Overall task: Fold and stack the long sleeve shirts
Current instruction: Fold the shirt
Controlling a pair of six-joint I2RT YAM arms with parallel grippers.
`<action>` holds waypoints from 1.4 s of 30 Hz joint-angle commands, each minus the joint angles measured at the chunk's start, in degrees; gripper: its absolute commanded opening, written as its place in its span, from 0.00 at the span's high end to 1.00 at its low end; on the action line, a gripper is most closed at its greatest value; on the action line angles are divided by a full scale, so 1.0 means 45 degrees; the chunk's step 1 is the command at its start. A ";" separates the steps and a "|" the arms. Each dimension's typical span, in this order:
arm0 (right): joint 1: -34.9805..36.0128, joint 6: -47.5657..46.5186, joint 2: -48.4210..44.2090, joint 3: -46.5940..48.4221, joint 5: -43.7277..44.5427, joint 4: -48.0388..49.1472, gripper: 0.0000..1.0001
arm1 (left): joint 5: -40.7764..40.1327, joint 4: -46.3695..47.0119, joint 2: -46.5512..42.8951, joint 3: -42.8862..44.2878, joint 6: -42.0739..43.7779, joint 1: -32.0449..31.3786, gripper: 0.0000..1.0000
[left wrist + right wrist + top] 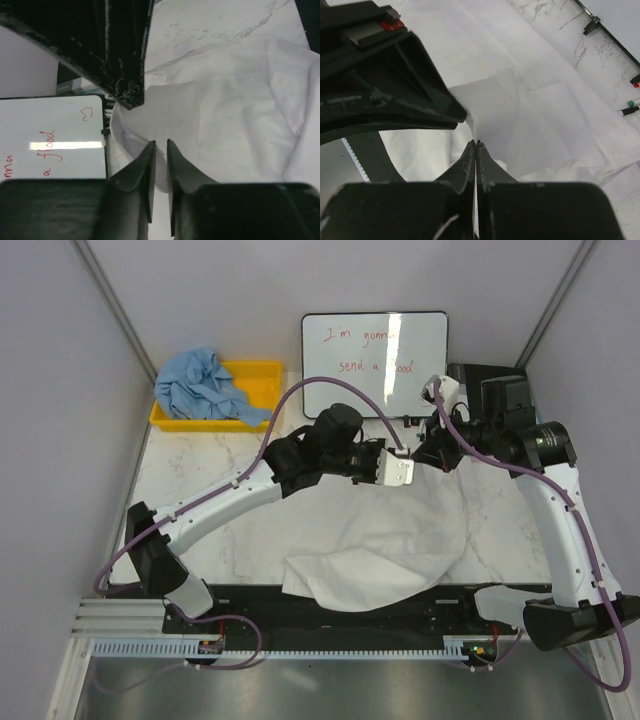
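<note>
Right gripper [476, 143] clamps white long sleeve shirt [390, 540] by its far hem, twelve o'clock; left gripper [160, 143] straddles it, nearly together, grip unclear. Blue shirt [200, 385] lies in yellow bin [262, 368], ten o'clock. Likely light, limp cloth: pinch hems.

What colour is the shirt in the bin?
Light blue shirt, heaped in the yellow bin; the top view shows it best.

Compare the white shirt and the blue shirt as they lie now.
The white shirt is spread over the table; the blue shirt is bunched in the yellow bin. The white shirt is pinched by the right gripper; the blue shirt is untouched. The white shirt looks larger than the blue shirt. Both are wrinkled, neither folded.
</note>
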 commanded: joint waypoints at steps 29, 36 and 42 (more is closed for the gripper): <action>-0.3138 0.1118 0.2715 0.2031 -0.2099 0.0527 0.03 | 0.0812 -0.2157 -0.2230 -0.2548 -0.2111 -0.1639 0.77; -0.2031 -0.3004 0.2408 -0.1263 -0.0404 -0.1177 0.28 | 0.3454 0.2377 -0.3666 -0.7450 -0.1769 0.0830 0.61; 0.1033 -0.1249 0.1136 -0.4900 0.1648 0.1284 0.37 | 0.3974 0.3411 -0.5292 -0.8704 -0.4275 0.2928 0.50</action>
